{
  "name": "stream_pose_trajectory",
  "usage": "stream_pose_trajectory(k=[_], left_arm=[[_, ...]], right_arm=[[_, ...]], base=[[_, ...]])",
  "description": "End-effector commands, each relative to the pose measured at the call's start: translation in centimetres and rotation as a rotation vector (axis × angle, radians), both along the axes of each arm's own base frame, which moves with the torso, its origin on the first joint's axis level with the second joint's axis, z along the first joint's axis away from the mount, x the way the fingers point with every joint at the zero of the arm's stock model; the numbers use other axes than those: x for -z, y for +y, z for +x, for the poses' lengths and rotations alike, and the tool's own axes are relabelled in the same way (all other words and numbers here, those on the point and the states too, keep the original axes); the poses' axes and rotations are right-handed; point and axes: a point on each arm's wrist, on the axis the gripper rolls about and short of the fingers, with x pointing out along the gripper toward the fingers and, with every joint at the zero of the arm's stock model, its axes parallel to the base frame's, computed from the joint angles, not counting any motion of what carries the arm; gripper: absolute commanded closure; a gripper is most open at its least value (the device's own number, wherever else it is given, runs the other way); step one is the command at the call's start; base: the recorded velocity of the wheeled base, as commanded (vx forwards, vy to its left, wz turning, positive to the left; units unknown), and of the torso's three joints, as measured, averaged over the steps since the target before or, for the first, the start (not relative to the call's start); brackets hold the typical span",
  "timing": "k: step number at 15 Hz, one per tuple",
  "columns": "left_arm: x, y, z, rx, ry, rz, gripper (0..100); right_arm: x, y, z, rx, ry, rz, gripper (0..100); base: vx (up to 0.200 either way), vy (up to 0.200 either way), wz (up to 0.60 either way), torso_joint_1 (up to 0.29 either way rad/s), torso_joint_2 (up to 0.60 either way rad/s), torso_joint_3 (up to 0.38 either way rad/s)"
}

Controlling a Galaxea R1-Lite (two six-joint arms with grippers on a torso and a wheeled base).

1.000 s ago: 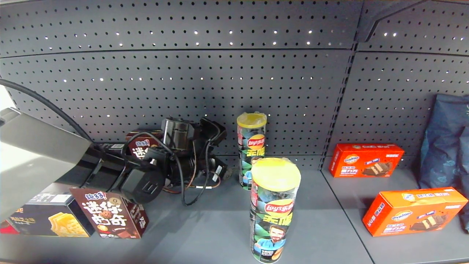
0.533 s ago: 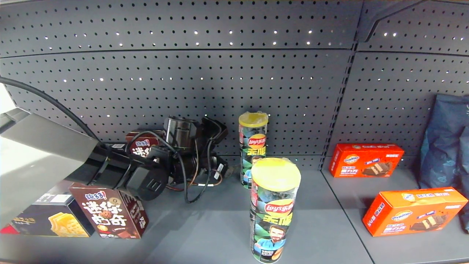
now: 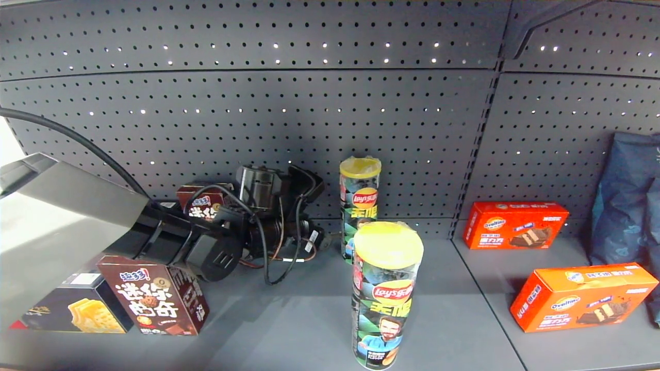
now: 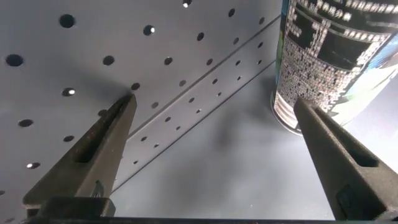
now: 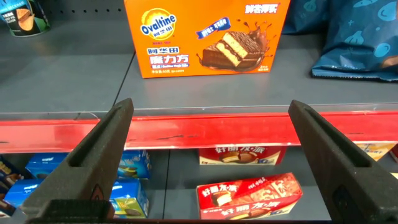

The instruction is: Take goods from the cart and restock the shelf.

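Note:
Two tall chip cans with yellow lids stand on the grey shelf (image 3: 299, 319), one at the front (image 3: 386, 293) and one at the back (image 3: 360, 206) near the pegboard. My left gripper (image 3: 319, 239) lies low on the shelf just left of the back can. Seen from the left wrist, the left gripper (image 4: 214, 102) is open with nothing between its fingers, and the back can (image 4: 329, 56) stands right beside one fingertip (image 4: 311, 118). My right gripper (image 5: 211, 107) is open and holds nothing, out in front of the shelf's red edge strip (image 5: 205, 130).
A brown cookie box (image 3: 154, 299) and a black cracker box (image 3: 77, 309) stand front left, another brown box (image 3: 203, 203) behind the left arm. Two orange boxes (image 3: 515, 224) (image 3: 582, 296) and a blue bag (image 3: 629, 196) fill the right bay. More boxes (image 5: 249, 193) sit on the shelf below.
My left arm has slid to the right along the shelf. The back chip can has shifted a little to the right with it. The front can has stayed put.

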Motion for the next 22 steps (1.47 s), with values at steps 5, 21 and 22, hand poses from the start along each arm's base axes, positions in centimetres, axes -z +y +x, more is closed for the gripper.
stream_pose_trajectory(k=[5,21,22], left_arm=[[0.4,-0.6,0.1,0.005,0.011,-0.007,0],[-14.3,10.4,-15.4,-0.124,-0.25,-0.121,0],[-15.2,11.1,-17.1,-0.132,-0.287,-0.142,0]], right_arm=[[0.0,0.0,0.0,-0.001,0.001,0.0,0],[0.0,0.0,0.0,-0.001,0.001,0.0,0],[0.0,0.0,0.0,-0.001,-0.001,0.0,0]], base=[[0.0,0.0,0.0,0.0,0.0,0.0],[0.0,0.0,0.0,0.0,0.0,0.0],[0.0,0.0,0.0,0.0,0.0,0.0]])
